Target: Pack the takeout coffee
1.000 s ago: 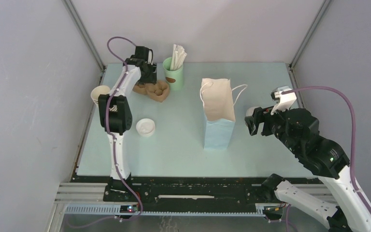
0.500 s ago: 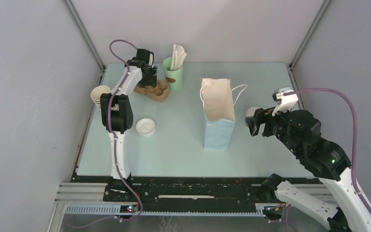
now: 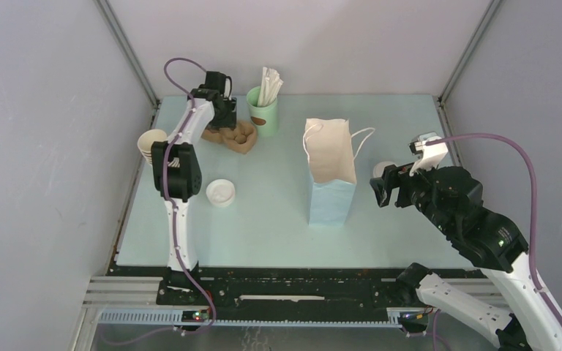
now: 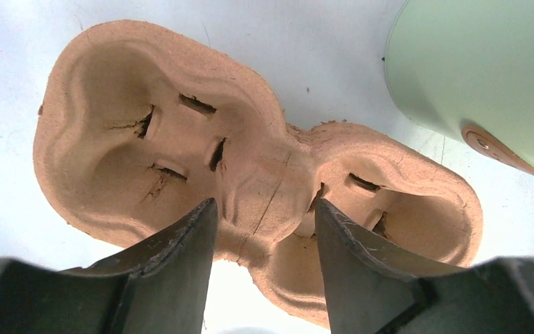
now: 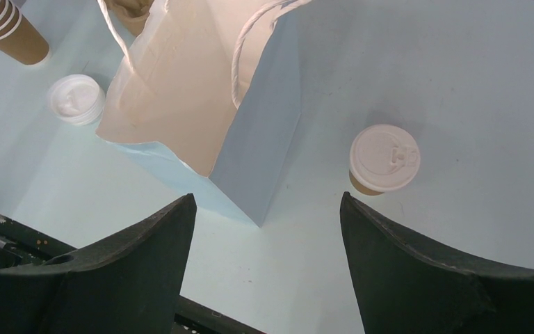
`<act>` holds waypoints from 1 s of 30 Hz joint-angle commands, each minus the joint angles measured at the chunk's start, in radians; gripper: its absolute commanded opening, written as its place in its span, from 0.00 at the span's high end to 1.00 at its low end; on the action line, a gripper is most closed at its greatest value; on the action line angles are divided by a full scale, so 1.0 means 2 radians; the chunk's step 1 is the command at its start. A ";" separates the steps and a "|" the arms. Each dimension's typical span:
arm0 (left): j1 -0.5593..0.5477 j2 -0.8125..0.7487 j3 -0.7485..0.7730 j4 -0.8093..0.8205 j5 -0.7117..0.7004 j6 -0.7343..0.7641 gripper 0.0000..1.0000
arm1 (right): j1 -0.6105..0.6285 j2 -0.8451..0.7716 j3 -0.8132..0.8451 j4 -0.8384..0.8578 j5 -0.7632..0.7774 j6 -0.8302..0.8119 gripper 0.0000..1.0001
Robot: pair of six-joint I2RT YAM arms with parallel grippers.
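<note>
Robot laboratory test cell. Plain grey wall panels (image 3: 44, 161) and metal corner struts (image 3: 126, 55) enclose a pale table (image 3: 263, 227), with the left arm (image 3: 178, 212) and right arm (image 3: 483, 234) bolted to a slotted rail (image 3: 293, 316) at its near edge. Café items, a paper bag (image 3: 331, 183) and takeout coffee (image 5: 384, 158), stand on it.

1. No words, numbers or brand names are legible anywhere.
2. The mint-green cup (image 4: 487, 76), just right of the left gripper (image 4: 264, 209), carries a small brown emblem (image 4: 490, 145); any lettering on it is unreadable.
3. The takeout coffee (image 5: 384, 158), ahead of the right gripper (image 5: 268, 198), shows raised lid markings, too small to read.
</note>
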 commanded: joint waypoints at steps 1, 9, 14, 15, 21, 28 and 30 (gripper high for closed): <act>0.002 -0.010 0.030 0.002 0.004 0.001 0.42 | -0.002 0.000 -0.002 0.017 -0.002 -0.006 0.15; 0.002 -0.006 0.029 -0.004 0.008 0.001 0.60 | -0.002 0.001 -0.002 0.017 -0.007 -0.006 0.16; 0.002 -0.013 0.036 -0.010 0.012 0.001 0.74 | -0.002 -0.002 -0.002 0.015 -0.004 -0.005 0.16; 0.003 -0.015 0.038 -0.013 0.014 0.001 0.78 | -0.002 -0.002 -0.001 0.014 -0.004 -0.006 0.16; 0.002 -0.043 0.027 -0.033 0.026 -0.001 0.86 | -0.002 -0.002 -0.002 0.014 -0.009 -0.004 0.16; 0.002 -0.092 -0.034 -0.030 0.059 -0.015 0.98 | -0.002 -0.009 -0.012 0.024 -0.026 0.002 0.16; 0.001 -0.106 -0.054 -0.030 0.066 -0.023 1.00 | -0.002 -0.009 -0.013 0.024 -0.026 0.003 0.16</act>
